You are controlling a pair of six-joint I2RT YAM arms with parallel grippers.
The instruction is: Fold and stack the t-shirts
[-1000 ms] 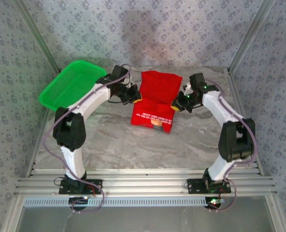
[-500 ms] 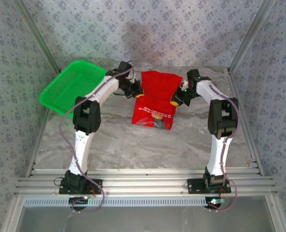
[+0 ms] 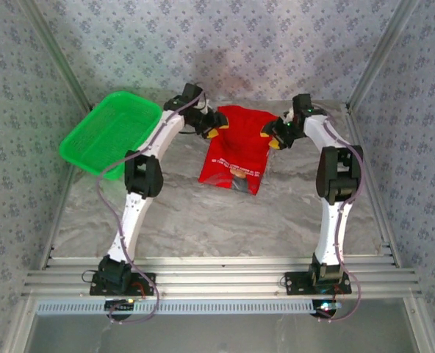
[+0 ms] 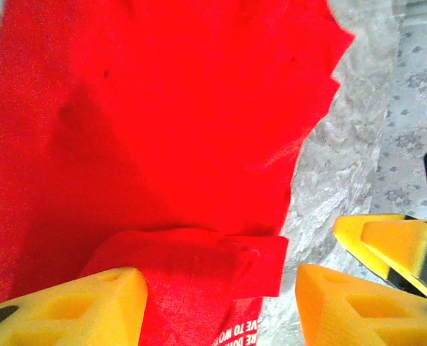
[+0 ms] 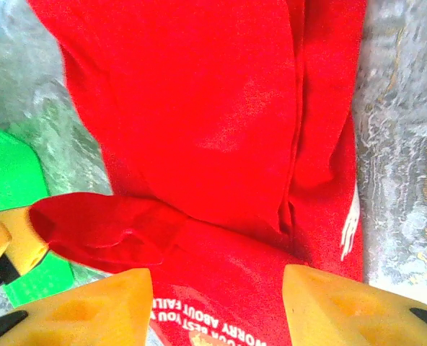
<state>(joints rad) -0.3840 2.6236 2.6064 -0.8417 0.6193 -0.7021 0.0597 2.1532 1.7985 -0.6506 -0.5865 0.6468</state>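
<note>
The red t-shirt lies loosely folded at the back middle of the marble table, its white lettering and bear print at the near edge. My left gripper hangs over the shirt's far left corner and my right gripper over its far right corner. In the left wrist view the left gripper is open, its yellow fingers spread over a folded flap of the t-shirt. In the right wrist view the right gripper is open too, straddling the t-shirt above the lettering. Neither pinches the cloth.
A green plastic basket stands tilted at the back left, close to the left arm; a corner of the basket shows in the right wrist view. Patterned walls enclose the table on three sides. Bare marble lies in front of the shirt.
Both arms have reached farther toward the back wall along the shirt's sides. Both grippers, shut a second ago, now stand open and have let go of the cloth.
</note>
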